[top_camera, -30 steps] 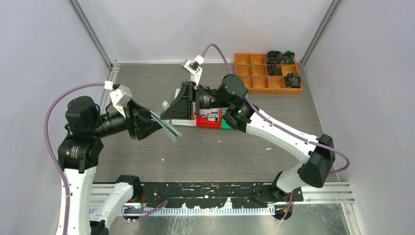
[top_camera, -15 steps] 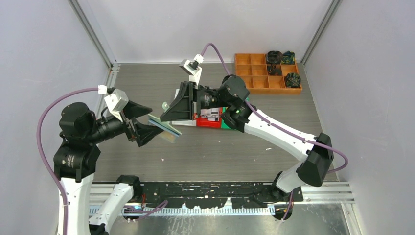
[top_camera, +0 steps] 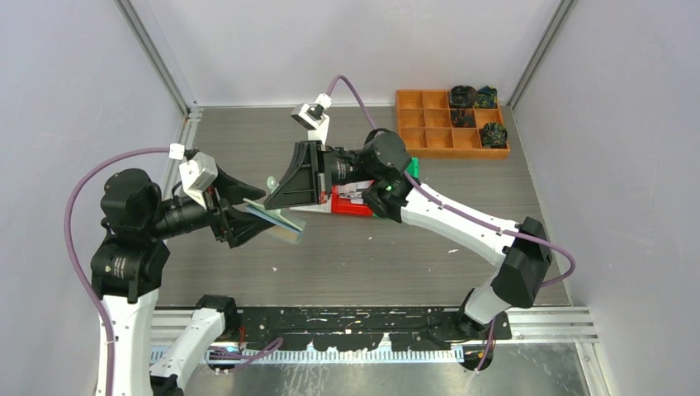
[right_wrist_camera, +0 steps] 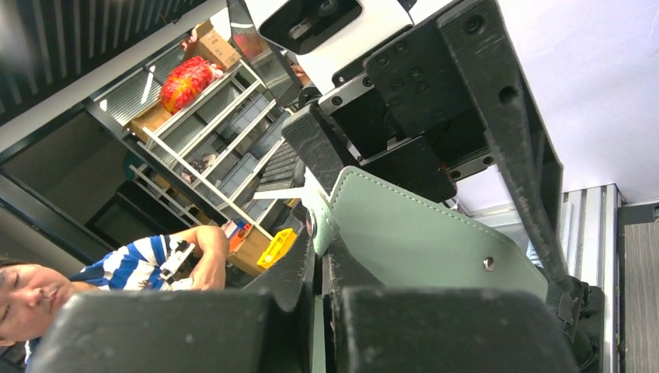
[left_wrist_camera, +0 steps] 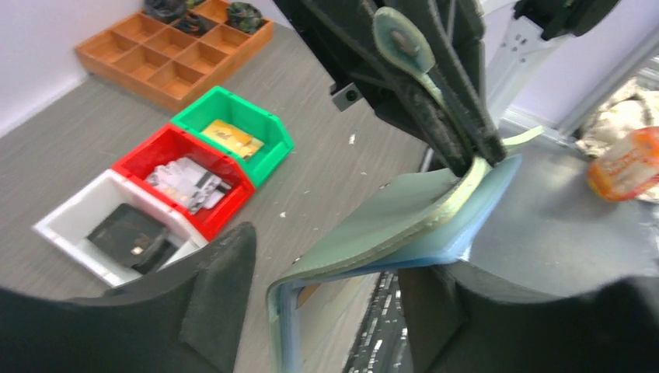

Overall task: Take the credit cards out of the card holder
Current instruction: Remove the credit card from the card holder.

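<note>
Nearest the bases, the left gripper [left_wrist_camera: 326, 268] is closing around the card holder [left_wrist_camera: 388, 225], held in the air above the table [left_wrist_camera: 78, 132] with the folded spine toward the wrist camera. At the holder's far edge the right gripper [left_wrist_camera: 465, 159] meets it, fingers pinched tight on the mint-green flap. Beyond them, three bins sit touching in a row. The white bin [left_wrist_camera: 70, 203] holds a black wallet [left_wrist_camera: 128, 233], the red bin [left_wrist_camera: 148, 148] holds silvery cards [left_wrist_camera: 186, 177], and the green bin [left_wrist_camera: 256, 116] holds a gold card [left_wrist_camera: 228, 137]. Farthest back, the orange tray [left_wrist_camera: 167, 66] lies near the wall.
</note>
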Robot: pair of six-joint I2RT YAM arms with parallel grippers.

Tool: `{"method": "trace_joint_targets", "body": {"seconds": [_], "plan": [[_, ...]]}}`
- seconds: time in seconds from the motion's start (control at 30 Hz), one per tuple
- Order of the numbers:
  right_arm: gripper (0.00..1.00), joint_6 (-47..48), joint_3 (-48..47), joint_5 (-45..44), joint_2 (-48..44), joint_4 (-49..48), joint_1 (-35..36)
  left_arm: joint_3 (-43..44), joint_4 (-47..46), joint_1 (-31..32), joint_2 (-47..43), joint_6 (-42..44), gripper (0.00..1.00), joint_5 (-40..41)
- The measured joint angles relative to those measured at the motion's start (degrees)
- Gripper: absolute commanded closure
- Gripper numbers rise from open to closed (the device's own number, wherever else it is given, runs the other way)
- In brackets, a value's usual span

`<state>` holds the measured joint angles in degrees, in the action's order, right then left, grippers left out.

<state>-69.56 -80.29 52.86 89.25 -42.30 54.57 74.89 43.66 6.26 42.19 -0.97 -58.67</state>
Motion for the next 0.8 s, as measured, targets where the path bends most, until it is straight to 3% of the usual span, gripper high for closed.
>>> {"method": "trace_joint_targets", "body": {"seconds": [0.17,0.3,0.47,0.6,0.8], "plan": [[0.99,1.0,-1.1,0.0,0.0,1.8,0.0,1.2,0.8,0.0,1.7,-0.5,0.76,-5.2],[0.85,2.5,-2.5,-0.1,-0.9,4.2,-0.9,1.2,1.6,0.0,1.9,-0.3,0.94,-6.5],[0.73,5.6,-2.6,-3.1,-3.2,8.3,-4.0,1.3,2.3,0.1,0.9,-0.4,1.00,-7.1],[0.46,6.8,-2.3,-5.0,-3.2,11.4,-5.9,1.2,1.7,0.1,0.9,-2.4,1.00,-6.3],[0.23,8.2,-0.4,-5.6,-3.7,14.0,-7.9,-0.8,-1.4,0.1,0.0,-9.3,1.00,-5.6]]}}
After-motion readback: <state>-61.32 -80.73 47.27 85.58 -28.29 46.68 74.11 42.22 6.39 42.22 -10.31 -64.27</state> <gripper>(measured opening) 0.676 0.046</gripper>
